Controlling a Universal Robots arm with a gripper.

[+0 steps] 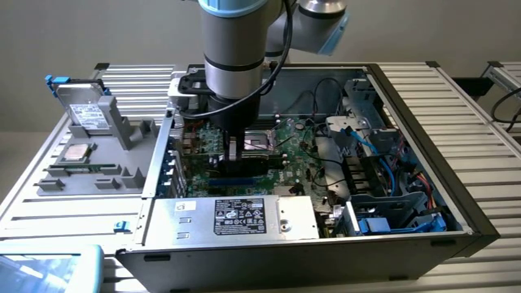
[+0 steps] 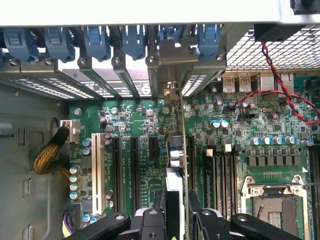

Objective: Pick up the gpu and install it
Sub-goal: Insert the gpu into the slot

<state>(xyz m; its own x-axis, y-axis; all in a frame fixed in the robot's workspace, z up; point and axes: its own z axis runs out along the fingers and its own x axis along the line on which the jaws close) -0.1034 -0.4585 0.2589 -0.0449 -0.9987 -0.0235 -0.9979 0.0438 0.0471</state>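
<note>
The gpu (image 1: 246, 161) stands on edge over the green motherboard (image 1: 293, 143), inside the open computer case. My gripper (image 1: 244, 151) reaches straight down onto it from above and is shut on the card's upper edge. In the wrist view the gpu (image 2: 176, 150) shows edge-on as a thin strip. It runs between the black expansion slots toward its metal bracket (image 2: 172, 70) at the rear slot openings of the case. The black fingers (image 2: 167, 207) of my gripper (image 2: 180, 212) flank the card closely on both sides. I cannot tell whether the card's lower edge sits in a slot.
A silver power supply (image 1: 236, 217) fills the case's near side. Blue cables and drive bays (image 1: 370, 159) crowd the exterior view's right. A grey parts stand with a drive (image 1: 85, 113) is outside the case. Red wires (image 2: 270, 75) and the CPU socket (image 2: 272, 200) lie beside the card.
</note>
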